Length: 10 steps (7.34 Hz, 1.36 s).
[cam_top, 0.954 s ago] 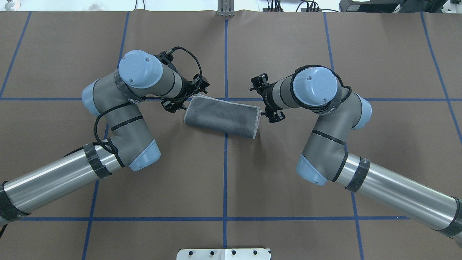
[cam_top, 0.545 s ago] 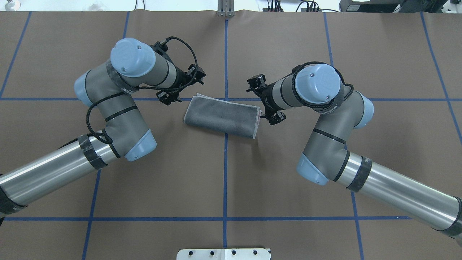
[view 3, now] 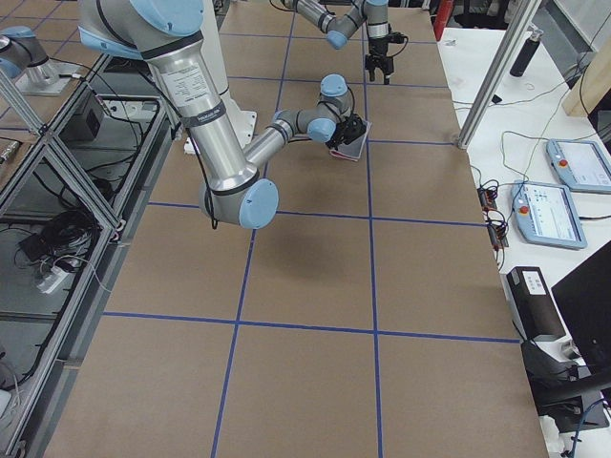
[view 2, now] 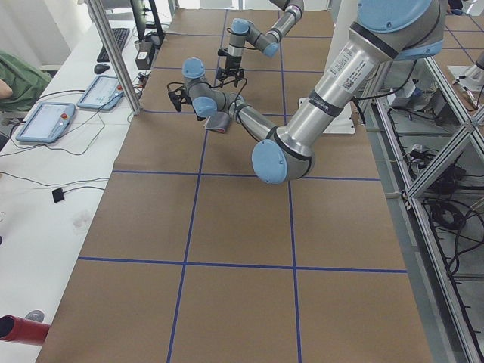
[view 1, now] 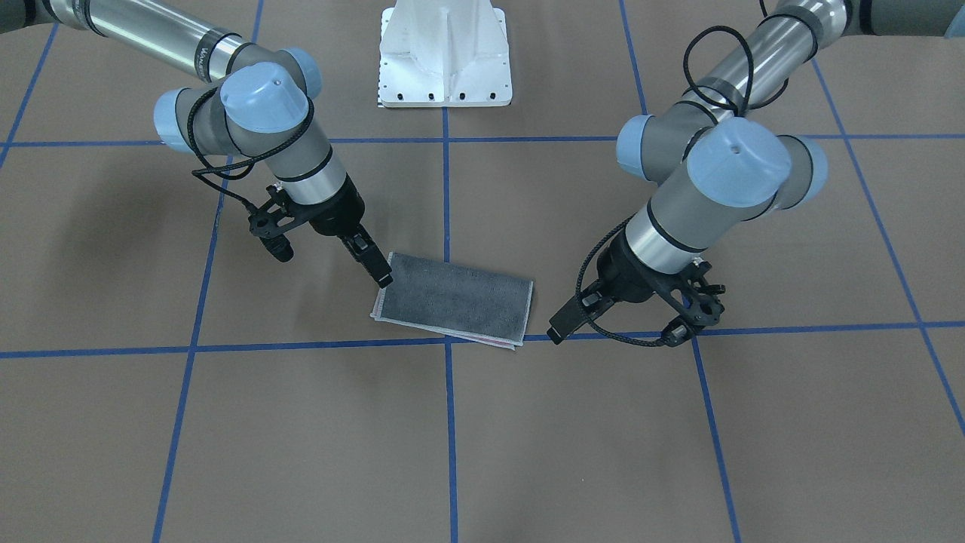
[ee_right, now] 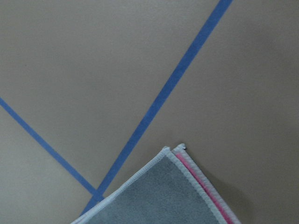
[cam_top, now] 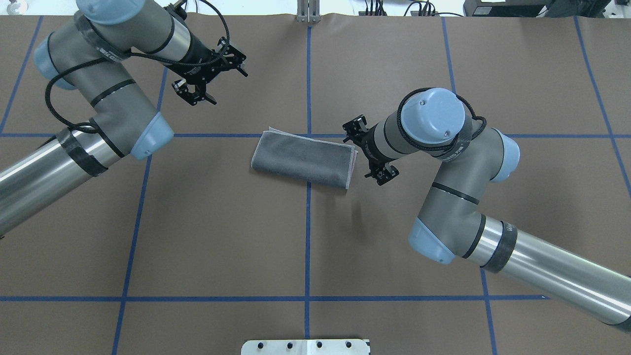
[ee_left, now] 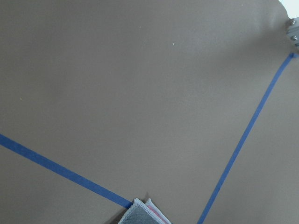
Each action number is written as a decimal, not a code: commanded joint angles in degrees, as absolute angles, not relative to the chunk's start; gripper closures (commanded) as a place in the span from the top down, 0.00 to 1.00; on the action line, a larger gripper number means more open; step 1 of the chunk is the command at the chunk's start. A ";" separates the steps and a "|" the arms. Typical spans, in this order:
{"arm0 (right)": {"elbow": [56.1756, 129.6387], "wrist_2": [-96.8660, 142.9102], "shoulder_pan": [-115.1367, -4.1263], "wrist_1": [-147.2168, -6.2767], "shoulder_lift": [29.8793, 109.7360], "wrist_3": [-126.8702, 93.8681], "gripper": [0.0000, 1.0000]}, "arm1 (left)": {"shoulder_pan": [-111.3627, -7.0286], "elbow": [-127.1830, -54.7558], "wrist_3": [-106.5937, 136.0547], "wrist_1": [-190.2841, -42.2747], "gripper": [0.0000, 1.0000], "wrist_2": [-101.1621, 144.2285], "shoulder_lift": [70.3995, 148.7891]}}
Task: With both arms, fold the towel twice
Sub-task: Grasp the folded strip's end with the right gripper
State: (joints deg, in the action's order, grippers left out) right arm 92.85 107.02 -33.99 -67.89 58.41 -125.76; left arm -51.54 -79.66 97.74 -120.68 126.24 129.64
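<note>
The towel [cam_top: 301, 159] lies flat near the table's middle, folded into a rectangle with the dark grey face up. Light edging and a pink sliver show at its right end [ee_right: 205, 186]. It also shows in the front view [view 1: 452, 299]. My right gripper [view 1: 377, 271] hangs at the towel's right short edge. Its fingers are wide apart and hold nothing. In the overhead view it is in plain sight. My left gripper [cam_top: 209, 76] is raised far off the towel's left end, wide open and empty. The front view shows it [view 1: 559, 326] lower and closer. The left wrist view catches one towel corner [ee_left: 142, 212].
Brown paper with blue tape grid lines [cam_top: 308, 236] covers the table. The white pedestal base [view 1: 445, 53] stands at the robot's side. Monitors, tablets and cables lie on side benches [view 3: 558, 210] beyond the table's ends.
My left arm has pulled away from the towel's left end, up and toward the far left. My right wrist has shifted slightly. The towel has not moved.
</note>
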 commanded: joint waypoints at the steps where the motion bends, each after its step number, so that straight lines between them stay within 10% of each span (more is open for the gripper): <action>1: 92.82 106.35 -30.25 -70.58 57.66 -122.46 0.99 | -53.69 -80.33 96.59 -120.76 1.00 128.58 128.24; 10: 89.30 102.92 -29.62 -70.14 56.07 -117.07 0.89 | -53.79 -80.24 96.59 -120.76 1.00 128.76 127.35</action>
